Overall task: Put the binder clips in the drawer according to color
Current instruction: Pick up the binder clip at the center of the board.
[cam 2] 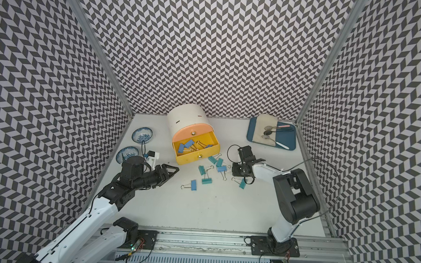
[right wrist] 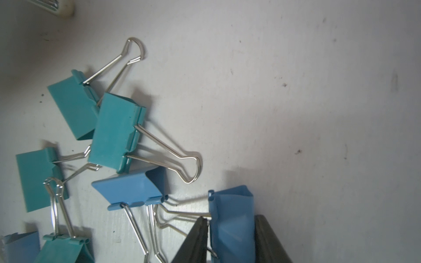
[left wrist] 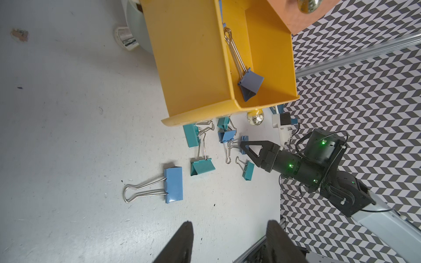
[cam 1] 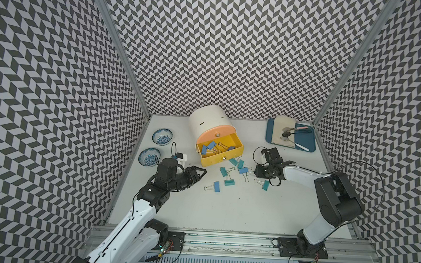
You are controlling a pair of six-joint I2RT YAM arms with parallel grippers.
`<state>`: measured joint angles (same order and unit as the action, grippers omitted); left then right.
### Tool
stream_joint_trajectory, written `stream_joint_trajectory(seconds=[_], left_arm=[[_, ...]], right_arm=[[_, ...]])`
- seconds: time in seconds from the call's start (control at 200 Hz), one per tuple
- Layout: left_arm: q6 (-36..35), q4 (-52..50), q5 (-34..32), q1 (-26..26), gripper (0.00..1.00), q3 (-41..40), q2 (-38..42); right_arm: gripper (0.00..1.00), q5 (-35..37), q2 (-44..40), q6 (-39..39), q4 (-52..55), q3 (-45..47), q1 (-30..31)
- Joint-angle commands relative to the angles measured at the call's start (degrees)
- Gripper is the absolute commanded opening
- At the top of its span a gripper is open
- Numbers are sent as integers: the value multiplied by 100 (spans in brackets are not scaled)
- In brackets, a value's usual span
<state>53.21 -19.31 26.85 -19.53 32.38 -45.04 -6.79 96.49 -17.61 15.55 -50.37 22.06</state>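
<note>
Item: blue clip [right wrist: 231, 202], lower centre of right wrist view, on desk [right wrist: 296, 91]. Body lies lengthwise between right pincer [right wrist: 230, 218] fingers; I cannot tell whether it is gripped. Left pincer [left wrist: 230, 227] wide, empty, farther off. I judge it goes in the yellow drawer [cam 1: 215, 160].

Near half of counter [cam 1: 225, 212] bare, free lane between arms. Clips [cam 1: 243, 170] crowd the strip just in front of open yellow drawer [cam 1: 212, 162]; drawer reachable from above. Right tool [cam 1: 251, 172] low in that clutter. Bowls [cam 1: 162, 136] at left edge, tray [cam 1: 305, 142] far right corner
</note>
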Motion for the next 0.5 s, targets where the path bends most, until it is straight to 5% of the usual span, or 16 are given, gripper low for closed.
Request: stream_joint_trajectory(seconds=[0.0,0.496], left_arm=[[-118,156,83,-33,55,146,74],[-91,70,31,-33,56,258,206]], right_arm=[[33,132,75,-38,53,106,37],[29,72,-513,-114,122,221,42]])
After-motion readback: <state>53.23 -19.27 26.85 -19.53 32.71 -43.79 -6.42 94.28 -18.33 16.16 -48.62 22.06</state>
